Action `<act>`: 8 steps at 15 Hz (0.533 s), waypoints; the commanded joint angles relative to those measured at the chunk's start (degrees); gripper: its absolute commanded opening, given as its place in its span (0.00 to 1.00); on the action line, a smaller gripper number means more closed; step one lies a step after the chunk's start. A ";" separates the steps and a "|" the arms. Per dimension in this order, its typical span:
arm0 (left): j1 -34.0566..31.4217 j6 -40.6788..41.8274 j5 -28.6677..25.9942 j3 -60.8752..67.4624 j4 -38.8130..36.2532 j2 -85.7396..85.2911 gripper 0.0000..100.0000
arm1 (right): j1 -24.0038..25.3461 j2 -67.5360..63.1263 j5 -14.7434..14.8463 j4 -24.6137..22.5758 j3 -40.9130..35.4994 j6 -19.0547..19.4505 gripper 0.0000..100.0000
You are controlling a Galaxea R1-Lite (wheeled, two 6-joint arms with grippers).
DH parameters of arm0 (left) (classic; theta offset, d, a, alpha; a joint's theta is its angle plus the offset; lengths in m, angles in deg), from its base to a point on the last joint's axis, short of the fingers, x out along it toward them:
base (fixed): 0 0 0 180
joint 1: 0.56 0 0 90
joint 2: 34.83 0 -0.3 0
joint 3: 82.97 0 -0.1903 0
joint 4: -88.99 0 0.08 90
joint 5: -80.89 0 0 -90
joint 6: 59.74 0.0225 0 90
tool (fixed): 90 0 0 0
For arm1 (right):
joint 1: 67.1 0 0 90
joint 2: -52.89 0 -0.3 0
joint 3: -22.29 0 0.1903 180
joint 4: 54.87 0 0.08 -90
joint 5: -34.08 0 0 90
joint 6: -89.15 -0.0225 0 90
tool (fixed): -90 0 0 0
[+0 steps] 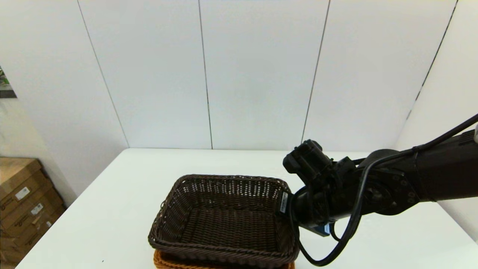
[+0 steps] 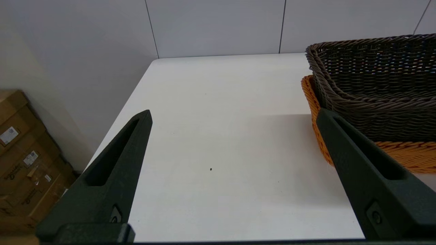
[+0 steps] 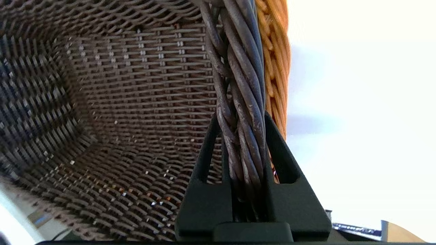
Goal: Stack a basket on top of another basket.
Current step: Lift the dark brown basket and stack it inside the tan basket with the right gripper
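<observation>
Orange-tan wicker shows at the table's near edge: the orange-tan basket point(image 1: 166, 262) sits lowest, only a strip of its braided rim visible under the dark brown basket point(image 1: 224, 220), which rests nested in it, rim above rim. In the left wrist view the same pair appears, the dark weave rising out of the tan one point(image 2: 402, 153), which stands on the white table point(image 2: 221, 136). The left gripper point(image 2: 235, 115) hovers just beside the baskets on the robot's left, its two black fingers point(image 2: 115, 163) spread wide with nothing between them.

The right gripper point(image 3: 240, 119) is at the dark basket's right-hand wall. Its fingers point(image 3: 279, 153) are closed tight on the braided rim point(image 3: 238, 102), one inside the basket and one outside, with the tan rim point(image 3: 274, 68) just beyond the outer finger. In the head view the right arm point(image 1: 392, 183) reaches in from the right, its wrist over that rim. Farther back lie bare tabletop, then white wall panels point(image 1: 257, 74); cardboard boxes point(image 1: 22, 201) stand off the table's left side.
</observation>
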 commanded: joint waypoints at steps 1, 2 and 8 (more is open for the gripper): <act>-0.11 0.02 -0.02 0.09 0.02 -0.11 1.00 | 0.11 0.14 0.52 0.08 -0.20 -0.31 0.00; -0.02 0.02 -0.02 0.09 0.02 -0.11 1.00 | 0.11 0.14 0.61 0.08 -0.20 -0.39 0.00; -0.02 -0.07 -0.02 0.09 0.02 -0.11 1.00 | 0.20 0.32 1.75 0.08 -0.99 -0.39 0.00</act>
